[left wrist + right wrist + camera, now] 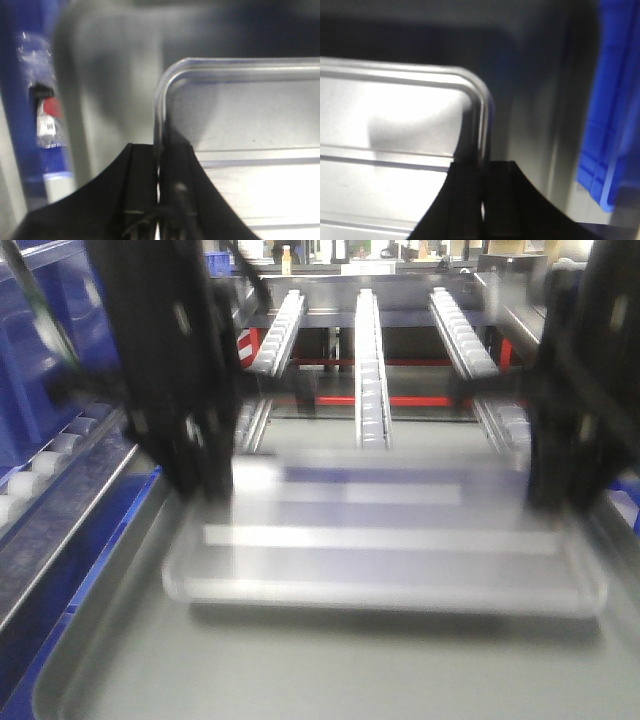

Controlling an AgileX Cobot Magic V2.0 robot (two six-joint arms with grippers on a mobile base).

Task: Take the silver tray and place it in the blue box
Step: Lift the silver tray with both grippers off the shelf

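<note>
The silver tray (385,540) is shiny, with long ridges across its floor, and is blurred by motion. It hangs level above a larger dull grey tray (300,670). My left gripper (205,480) is shut on its left rim, and the left wrist view shows the jaws (159,150) pinching that rim near a rounded corner of the silver tray (250,125). My right gripper (555,490) is shut on the right rim (482,167) of the silver tray (395,125). A bright-blue ribbed wall of the blue box (612,100) stands just right of the right gripper.
Dark blue crates (40,360) sit on a roller rail (60,450) at the left. A blue wall with a clear label pouch (47,120) stands left of the left gripper. Three roller tracks (372,370) run away behind the trays.
</note>
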